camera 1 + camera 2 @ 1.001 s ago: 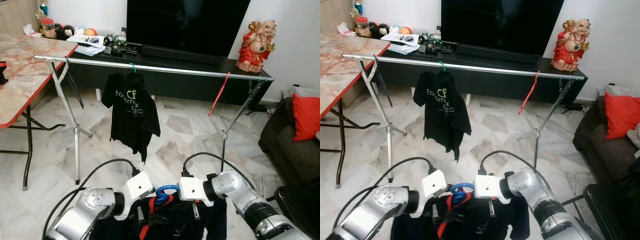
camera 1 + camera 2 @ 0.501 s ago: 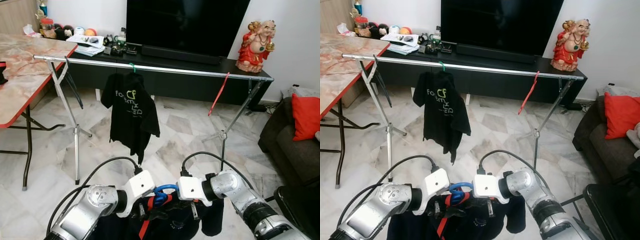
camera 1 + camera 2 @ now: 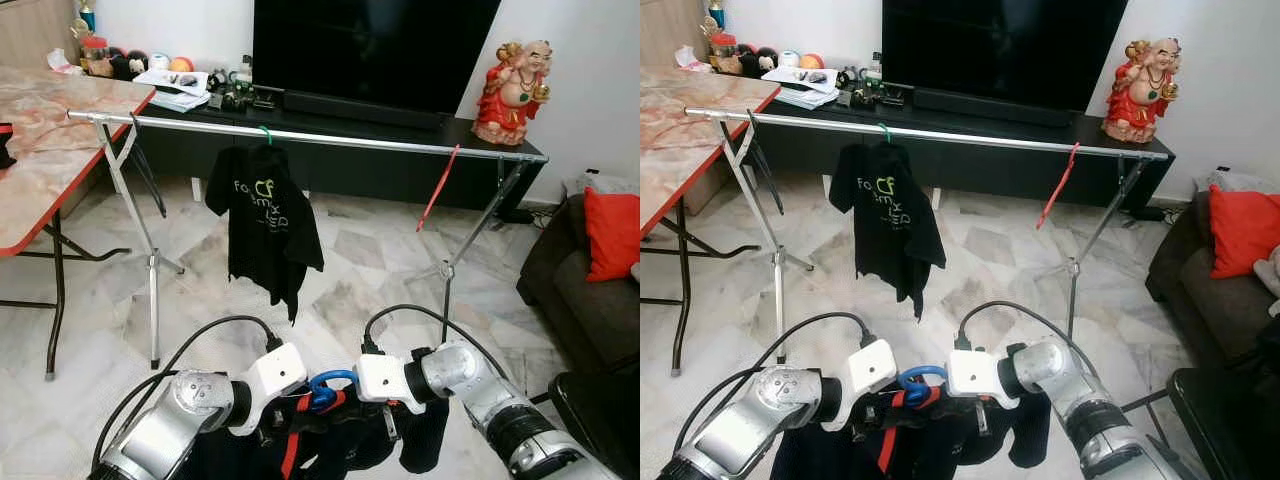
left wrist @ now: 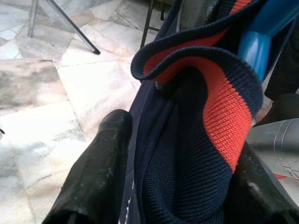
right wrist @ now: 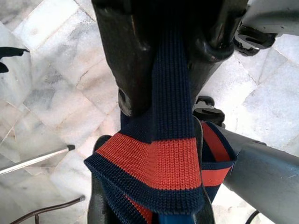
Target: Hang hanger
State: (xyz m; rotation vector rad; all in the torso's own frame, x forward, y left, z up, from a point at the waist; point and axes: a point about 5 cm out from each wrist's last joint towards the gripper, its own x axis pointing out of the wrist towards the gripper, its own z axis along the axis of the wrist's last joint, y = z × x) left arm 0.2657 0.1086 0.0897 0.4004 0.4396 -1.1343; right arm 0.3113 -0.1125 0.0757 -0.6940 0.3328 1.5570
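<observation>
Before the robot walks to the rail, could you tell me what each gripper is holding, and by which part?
Both hold the navy shirt on the blue hanger: the right gripper pinches its orange-banded collar, and the left gripper grips the collar's other side.

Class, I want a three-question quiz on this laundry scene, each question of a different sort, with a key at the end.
1. True or false: the black T-shirt hangs on the rail from a green hook.
2. Multiple choice: what colour is the hanger hook between the left end effector and the right end effector? A) blue B) yellow C) white
3. Fill in: the navy garment pinched by the right end effector has a collar band coloured ____.

Key: 1 true; 2 A; 3 red.
</observation>
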